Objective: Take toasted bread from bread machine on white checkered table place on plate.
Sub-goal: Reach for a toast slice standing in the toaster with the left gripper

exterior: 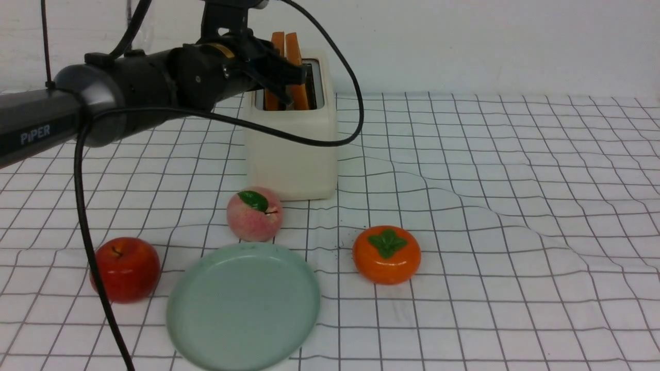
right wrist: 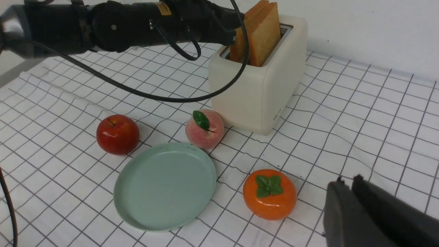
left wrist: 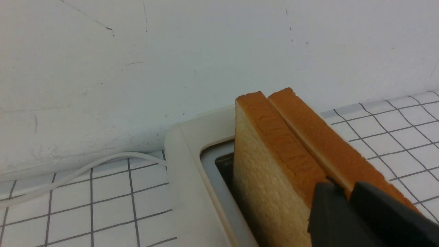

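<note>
Two slices of toasted bread stand upright, side by side, in the slots of the bread machine at the rear of the checkered tabletop. The left gripper is at the slices' near crust edge with its jaws narrow; whether it actually pinches a slice cannot be told. The right gripper hangs over the tabletop's right side, jaws together and holding nothing. The plate lies bare at the front, between a red apple and a persimmon, with a peach just behind it.
</note>
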